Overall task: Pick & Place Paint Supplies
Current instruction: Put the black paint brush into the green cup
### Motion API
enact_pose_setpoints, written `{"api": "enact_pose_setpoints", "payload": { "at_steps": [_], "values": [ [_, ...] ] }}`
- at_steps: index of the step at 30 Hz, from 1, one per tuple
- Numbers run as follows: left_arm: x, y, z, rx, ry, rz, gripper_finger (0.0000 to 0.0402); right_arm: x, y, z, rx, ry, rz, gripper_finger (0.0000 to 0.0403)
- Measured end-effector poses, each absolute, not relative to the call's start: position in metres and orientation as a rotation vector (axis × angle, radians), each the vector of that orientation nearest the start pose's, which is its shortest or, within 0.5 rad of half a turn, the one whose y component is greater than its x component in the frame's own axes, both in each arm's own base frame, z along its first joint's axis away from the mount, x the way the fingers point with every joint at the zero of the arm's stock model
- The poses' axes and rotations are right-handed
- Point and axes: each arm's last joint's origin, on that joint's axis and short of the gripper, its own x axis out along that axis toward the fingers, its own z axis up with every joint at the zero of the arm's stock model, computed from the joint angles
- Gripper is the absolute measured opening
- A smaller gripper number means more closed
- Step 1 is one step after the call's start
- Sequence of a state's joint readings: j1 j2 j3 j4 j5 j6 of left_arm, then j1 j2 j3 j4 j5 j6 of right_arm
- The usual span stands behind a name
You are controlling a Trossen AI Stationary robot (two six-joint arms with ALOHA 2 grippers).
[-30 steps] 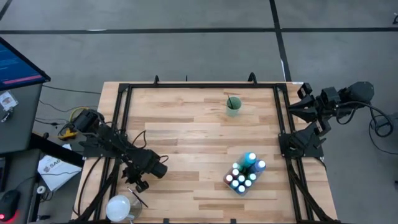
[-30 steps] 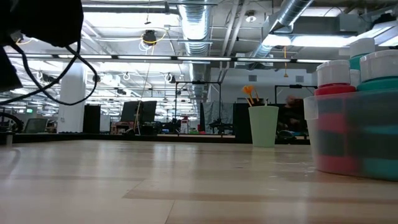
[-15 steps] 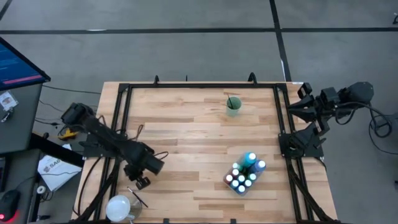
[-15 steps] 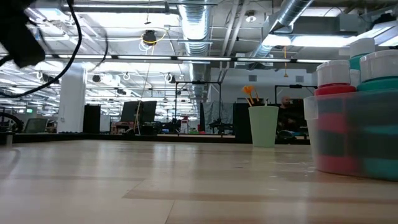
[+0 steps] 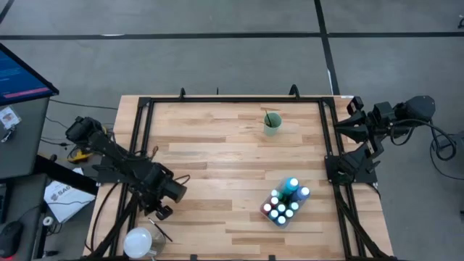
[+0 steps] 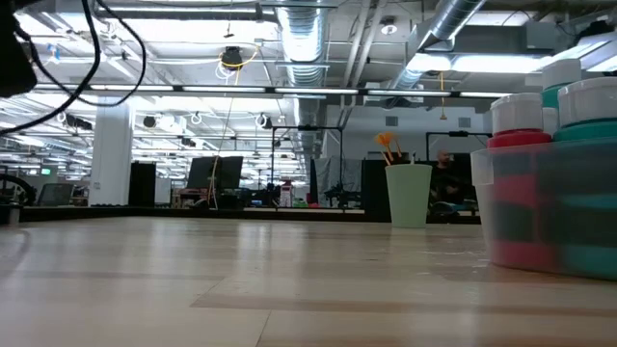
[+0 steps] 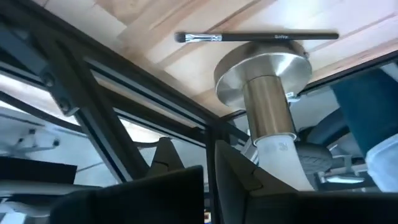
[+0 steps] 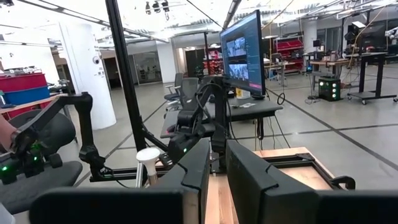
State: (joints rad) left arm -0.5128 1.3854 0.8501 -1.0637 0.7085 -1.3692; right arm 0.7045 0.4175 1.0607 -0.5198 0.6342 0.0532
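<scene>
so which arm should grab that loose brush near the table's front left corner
Left, most likely. The left gripper hangs over the table's front left, close beside the paintbrush lying by the lamp base. The right gripper is parked off the far right edge.

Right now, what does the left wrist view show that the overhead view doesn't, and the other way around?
Only the left wrist view shows the paintbrush's dark bristle tip and the lettering on its dark handle, plus the steel base of the lamp beside it. Only the high view shows the pale green cup holding a brush, the clear tub of paint bottles, and the right gripper parked off the table's right edge. Both show the paintbrush lying at the table's near-left corner by the lamp, with the left gripper close to it.
</scene>
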Motion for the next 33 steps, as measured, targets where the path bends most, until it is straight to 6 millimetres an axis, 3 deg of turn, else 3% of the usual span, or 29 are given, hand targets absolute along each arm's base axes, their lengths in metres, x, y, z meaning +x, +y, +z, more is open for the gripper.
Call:
{"api": "enact_pose_setpoints", "payload": {
  "at_steps": [9,16,21,27,33],
  "values": [
    [0.186,-0.124,0.171,-0.962,2.143,0.341,0.0,0.033,0.006,0.417,0.13,-0.095,0.073,0.0049],
    [0.186,-0.123,0.173,-0.925,2.12,0.286,0.0021,0.033,0.006,0.417,0.13,-0.095,0.073,0.0049],
    [0.181,-0.118,0.189,-0.917,2.029,0.248,0.0082,0.033,0.006,0.417,0.13,-0.095,0.073,0.0049],
    [0.174,-0.114,0.206,-0.959,1.947,0.24,0.0183,0.033,0.006,0.417,0.13,-0.095,0.073,0.0049],
    [0.172,-0.115,0.208,-1.02,1.977,0.256,0.0265,0.033,0.006,0.417,0.13,-0.095,0.073,0.0049]
  ]
}}
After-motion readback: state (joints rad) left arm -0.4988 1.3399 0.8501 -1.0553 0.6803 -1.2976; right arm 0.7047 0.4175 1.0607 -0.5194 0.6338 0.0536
